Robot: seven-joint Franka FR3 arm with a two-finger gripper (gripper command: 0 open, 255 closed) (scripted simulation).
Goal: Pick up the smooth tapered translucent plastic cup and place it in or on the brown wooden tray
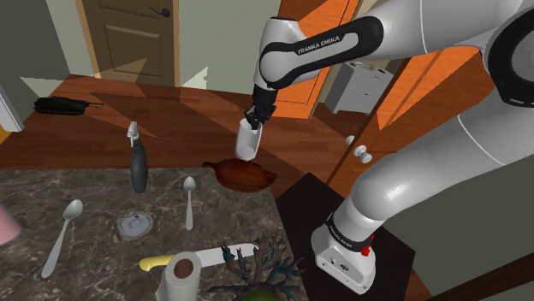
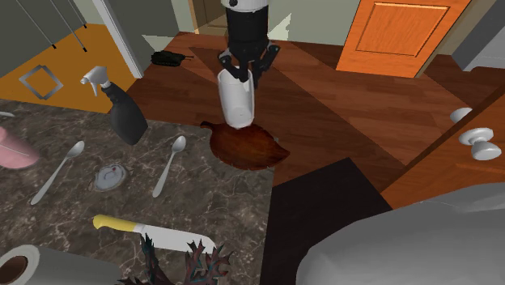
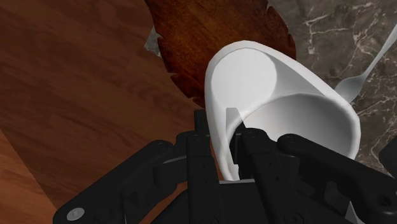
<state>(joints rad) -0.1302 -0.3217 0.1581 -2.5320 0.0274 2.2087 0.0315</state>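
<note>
- The end effector [image 2: 240, 74] clasps the white cup [image 2: 237, 104] by its wall.
- In the second exterior view, the brown tray [image 2: 247, 147] sits at the cup's 6 o'clock.
- A spoon [image 2: 170, 164] lies on the table [image 2: 227, 194] at the tray's 9 o'clock.

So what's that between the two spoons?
A small round grey lid lies on the counter between one spoon and the other spoon, seen in the second exterior view.

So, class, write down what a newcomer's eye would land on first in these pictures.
The white cup, clasped by the black end effector, hangs over the brown leaf-shaped tray at the marble counter's edge. On the counter: a dark spray bottle and two spoons.
</note>
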